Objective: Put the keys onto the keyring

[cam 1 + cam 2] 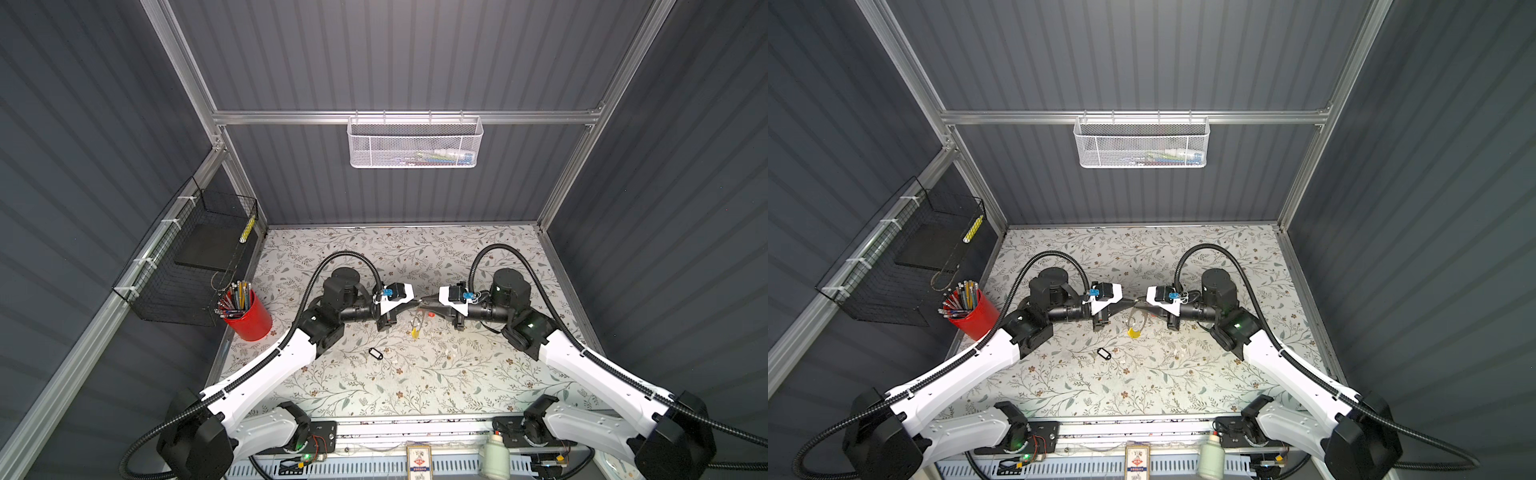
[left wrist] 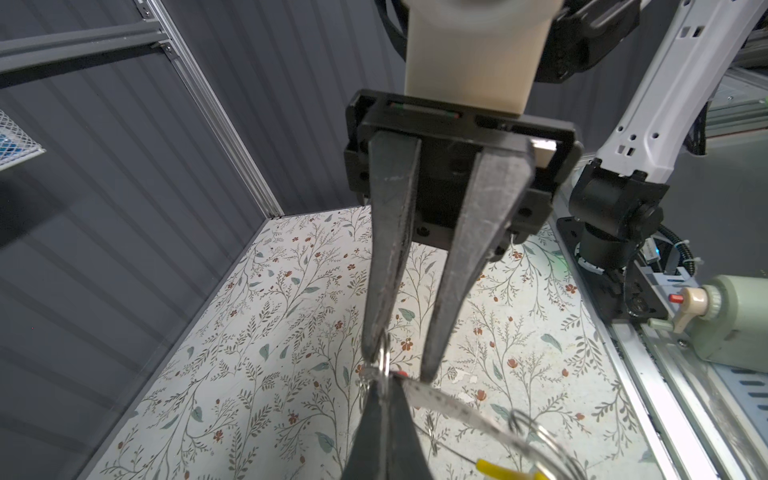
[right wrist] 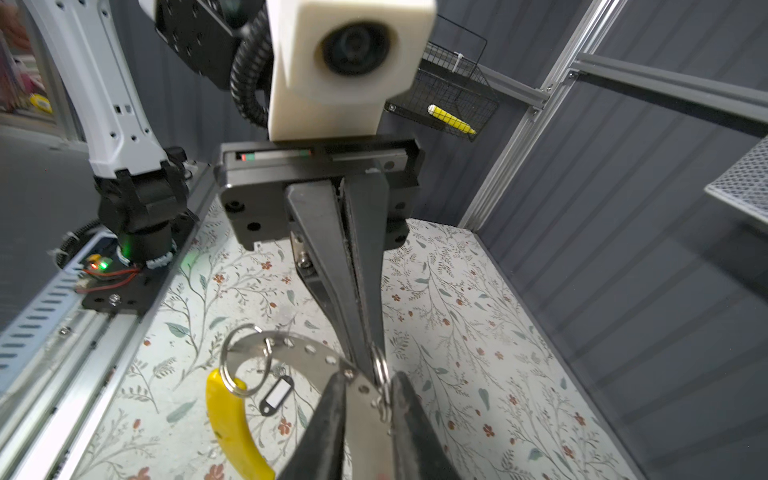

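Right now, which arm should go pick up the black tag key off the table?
Right, probably. The right gripper has jaws apart around the keyring, so it can leave; the left gripper is shut on the small split ring. The black tag key lies slightly leftward, though.

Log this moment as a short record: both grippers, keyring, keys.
keyring: hangs between the grippers, yellow segment lowest
left gripper: shut, pinching a small split ring against the keyring's band
right gripper: jaws apart, flanking the band
black tag: flat on the table, apart from both grippers
orange-red tag: red glimpse by the right gripper, detail unclear
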Controlling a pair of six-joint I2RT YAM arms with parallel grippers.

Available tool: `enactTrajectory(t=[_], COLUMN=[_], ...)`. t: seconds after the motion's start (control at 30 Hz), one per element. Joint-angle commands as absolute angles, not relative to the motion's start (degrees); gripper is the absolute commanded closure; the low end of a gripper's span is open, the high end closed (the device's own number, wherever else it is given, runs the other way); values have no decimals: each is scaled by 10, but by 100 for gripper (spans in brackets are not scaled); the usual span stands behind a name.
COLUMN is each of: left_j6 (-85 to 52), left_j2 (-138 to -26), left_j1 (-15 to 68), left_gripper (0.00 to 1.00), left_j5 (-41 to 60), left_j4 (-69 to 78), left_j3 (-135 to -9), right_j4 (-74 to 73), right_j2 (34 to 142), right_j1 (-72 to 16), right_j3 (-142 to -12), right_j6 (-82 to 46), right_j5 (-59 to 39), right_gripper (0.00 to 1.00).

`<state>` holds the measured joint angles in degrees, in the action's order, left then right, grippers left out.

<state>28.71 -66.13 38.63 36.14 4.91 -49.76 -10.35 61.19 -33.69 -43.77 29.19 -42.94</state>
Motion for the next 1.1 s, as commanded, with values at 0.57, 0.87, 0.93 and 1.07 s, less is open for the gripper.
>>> enactTrajectory(t=[0.57, 0.87, 0.93, 1.07], left_j6=[473, 500, 500, 500], left_j2=[-663, -680, -681, -683], left_j1=[414, 435, 437, 439], left_gripper=[100, 100, 100, 100], left_j5=[258, 221, 218, 217], left_j4=[-90, -124, -125, -125], left_j3=[-579, -609, -611, -615], right_j4=[73, 69, 66, 66], right_j2=[560, 594, 600, 614], right_j1=[-335, -364, -369, -377], right_j3=[-489, -529, -533, -539], right_j6=[395, 405, 401, 397], right_j5=[-314, -279, -276, -272], right_gripper=[68, 71, 72, 75])
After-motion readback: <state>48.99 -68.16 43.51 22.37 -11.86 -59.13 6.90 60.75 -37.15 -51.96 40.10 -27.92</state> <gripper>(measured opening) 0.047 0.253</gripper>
